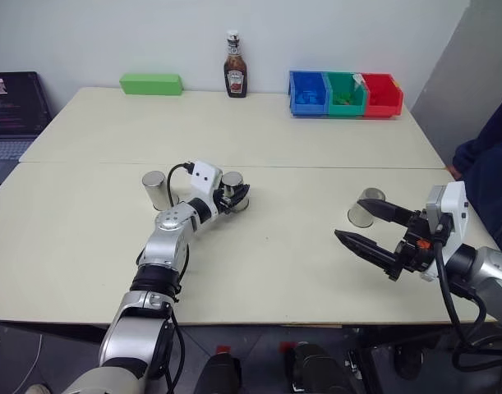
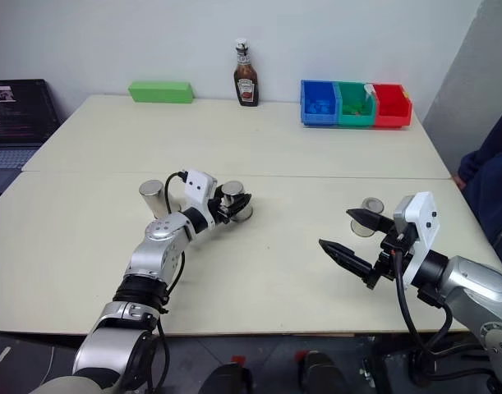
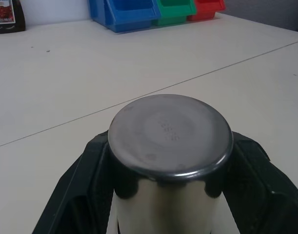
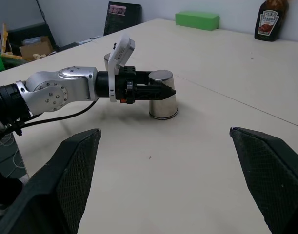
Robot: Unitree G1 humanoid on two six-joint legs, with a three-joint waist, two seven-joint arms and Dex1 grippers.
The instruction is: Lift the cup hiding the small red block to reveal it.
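1. Three metal cups, all upside down: one at the counter's nine o'clock, one at its middle, one at three o'clock.
2. Three storage bins in a row at one o'clock: blue, green, red.
3. One sauce bottle at twelve o'clock.
4. One green block at eleven o'clock.
5. One laptop.
6. Two robot hands: left, right.

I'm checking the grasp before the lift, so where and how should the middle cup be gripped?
Grip the middle cup across its side wall, above the rim that sits on the table, coming in level from the robot's side. It stands upside down, closed base up, so there is no open mouth to hook. The left hand is already shut on it this way, a finger on either side.
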